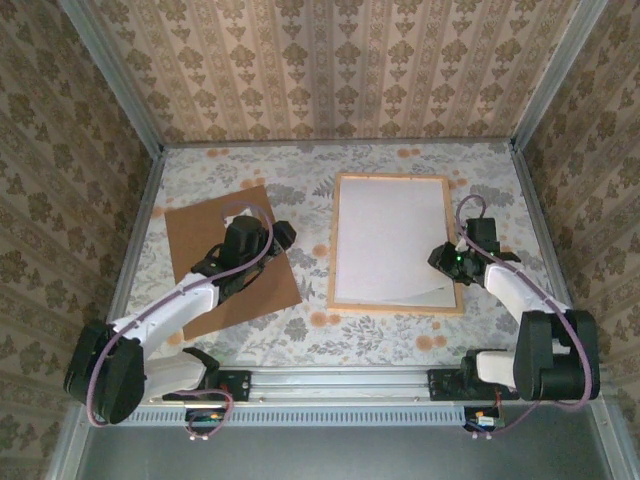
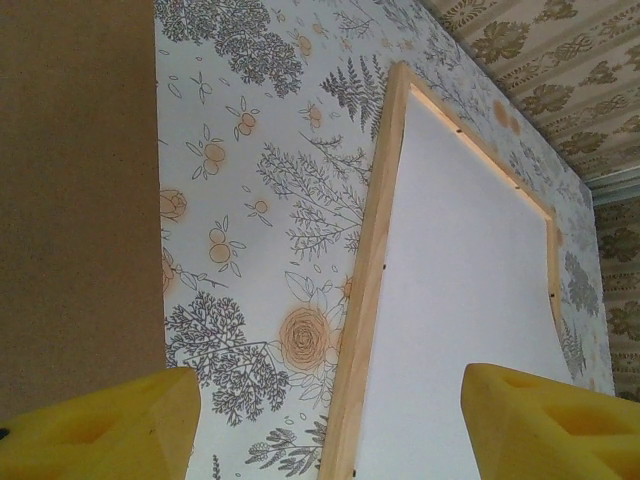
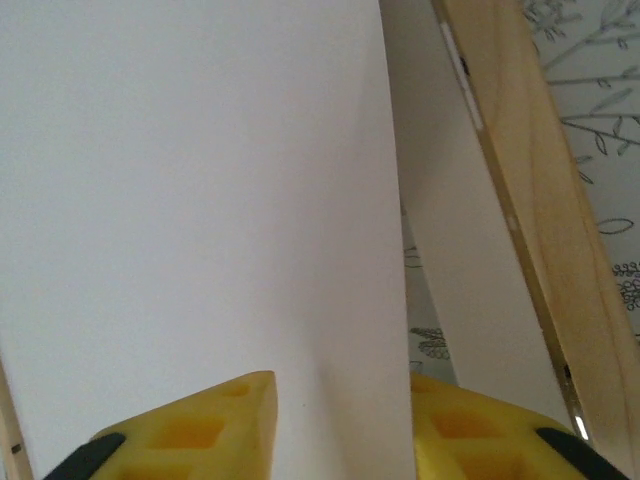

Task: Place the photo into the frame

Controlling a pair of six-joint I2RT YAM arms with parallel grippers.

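Photo (image 1: 390,235), white side up, lies inside the frame (image 1: 333,240) on the table (image 1: 300,180) (one corner curled). Right gripper (image 3: 342,400), slightly parted, straddles its edge; left gripper (image 1: 283,236), wide apart and empty, above brown board (image 1: 200,240).

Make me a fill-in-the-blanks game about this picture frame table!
The photo in the frame shows a plain ____ side.
In the top view, the brown board lies ____ of the frame.
The left tool's fingers are coloured ____.
The right tool sits at the frame's ____ edge.
Missing words: white, left, yellow, right.
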